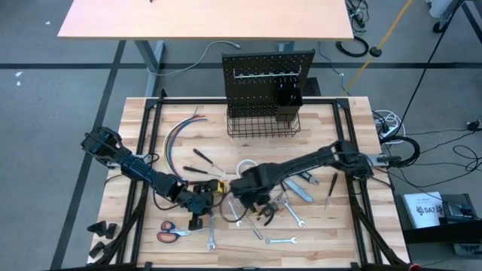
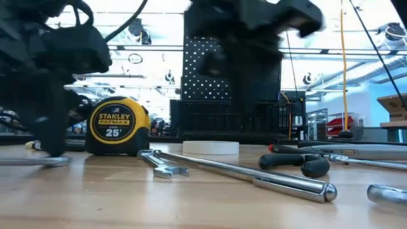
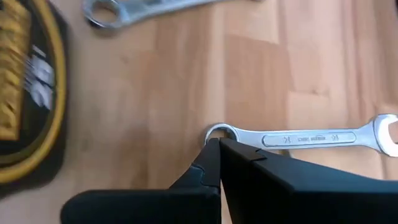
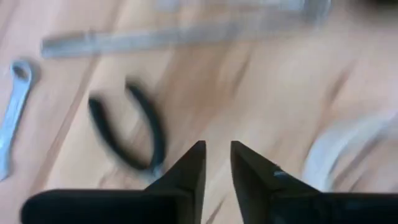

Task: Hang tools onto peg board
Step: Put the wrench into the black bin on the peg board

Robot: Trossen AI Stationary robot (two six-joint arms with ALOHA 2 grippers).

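left claw (image 3: 219, 144): fingers pressed together, low | right claw (image 4: 217, 149): fingers slightly apart, empty, low

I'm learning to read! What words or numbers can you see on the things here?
"STANLEY", "FATMAX", "25'": on the yellow tape measure.
Stamped marks on the wrench: a number starting with 1, the rest unclear.
White box beside the table: its print is too blurred to read.

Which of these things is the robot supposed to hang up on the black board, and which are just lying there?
For the job:
peg board
tape measure
scissors
wrench by the left hand
pliers
screwdriver

Just lying about:
coloured wires
white tape roll
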